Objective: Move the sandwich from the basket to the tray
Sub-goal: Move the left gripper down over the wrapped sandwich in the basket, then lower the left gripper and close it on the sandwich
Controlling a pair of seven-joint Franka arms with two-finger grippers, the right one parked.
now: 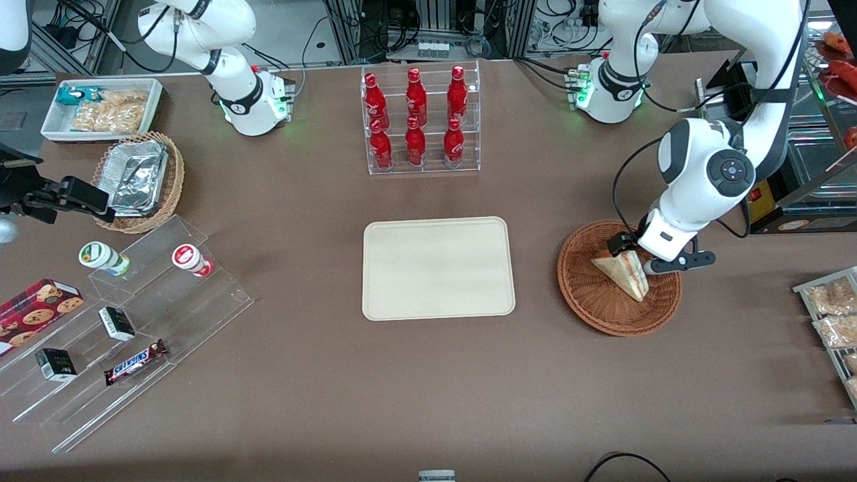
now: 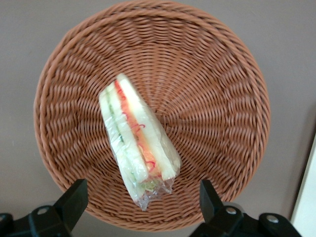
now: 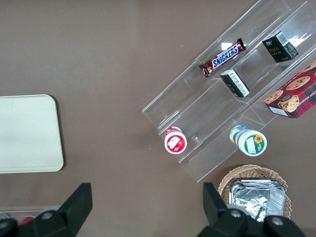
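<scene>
At right of centre in the front view, the gripper (image 1: 633, 253) hovers wide open over the sandwich (image 1: 624, 273) in the basket (image 1: 589, 301), so the reach is in hand; next it must descend, close, then carry to the tray (image 1: 438, 266).

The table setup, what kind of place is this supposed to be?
Probably a lab mock-up of a snack shop: red bottles in a clear rack, a Snickers bar on acrylic steps, and the open gripper over the sandwich.

The brown table (image 1: 321, 402) carries the tray (image 1: 438, 267) at center, the basket (image 1: 596, 301) beside it under the gripper (image 1: 633, 258), and a bottle rack (image 1: 422, 120) above.
</scene>
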